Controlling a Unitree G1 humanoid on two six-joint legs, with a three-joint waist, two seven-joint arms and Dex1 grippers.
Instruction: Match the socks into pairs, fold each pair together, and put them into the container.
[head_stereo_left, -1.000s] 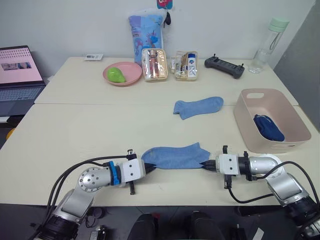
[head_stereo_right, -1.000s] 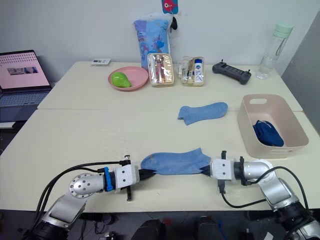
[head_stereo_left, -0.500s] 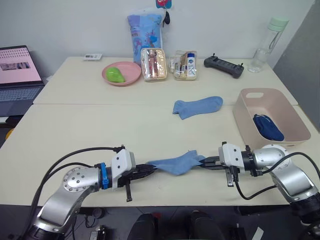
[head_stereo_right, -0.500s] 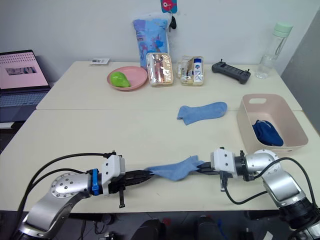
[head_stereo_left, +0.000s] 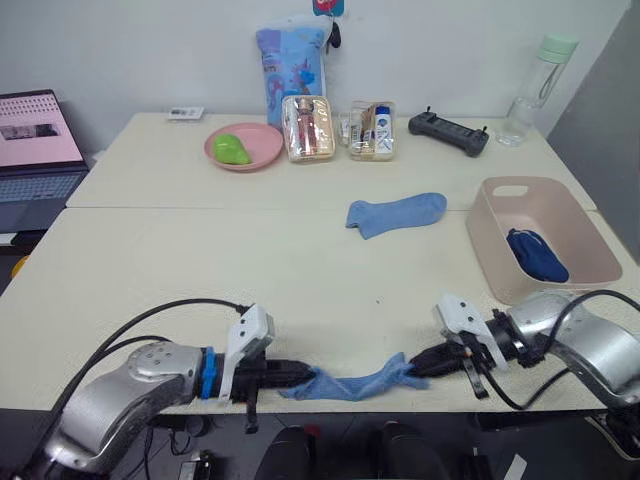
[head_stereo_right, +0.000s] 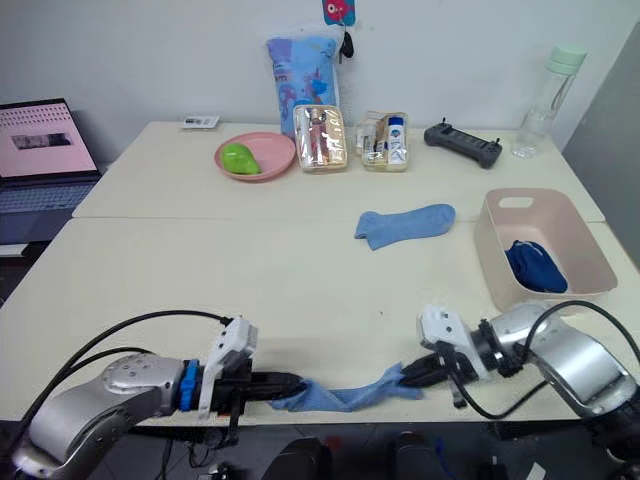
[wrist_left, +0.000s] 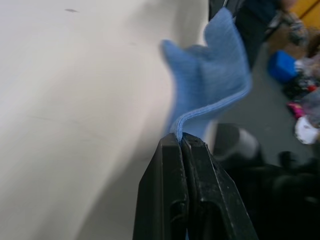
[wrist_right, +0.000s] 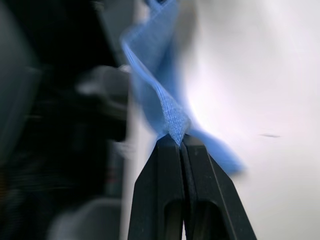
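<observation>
The left gripper (head_stereo_left: 300, 378) and the right gripper (head_stereo_left: 415, 362) each pinch one end of the same sky blue sock (head_stereo_left: 352, 383), their fingers pressed together on the knit. The sock hangs stretched between them at the near edge of the table (head_stereo_left: 200, 270), partly past the edge. I think it is held by both ends so that it stays spread out and can be laid flat on the table.

The partner, the second sky blue sock (head_stereo_left: 396, 213), lies flat on the table well beyond both grippers, a little nearer to the right one. The way from the held sock to this one looks open, with bare table surface between them.

Beyond the right gripper and to its outer side stands the pink container (head_stereo_left: 540, 240). The dark blue bundle (head_stereo_left: 536, 254) lies inside it, which I judge to be the dark blue pair, already put away, though I cannot count the socks in it.

Farther away, at the back of the table, there are a pink plate (head_stereo_left: 245, 147) with a green thing on it, two clear pouches (head_stereo_left: 340, 129), a black controller (head_stereo_left: 448, 133) and a water bottle (head_stereo_left: 535, 78). A laptop (head_stereo_left: 38, 145) stands far off on the left gripper's side. None of these is near the socks, so I think they do not hinder the work.
</observation>
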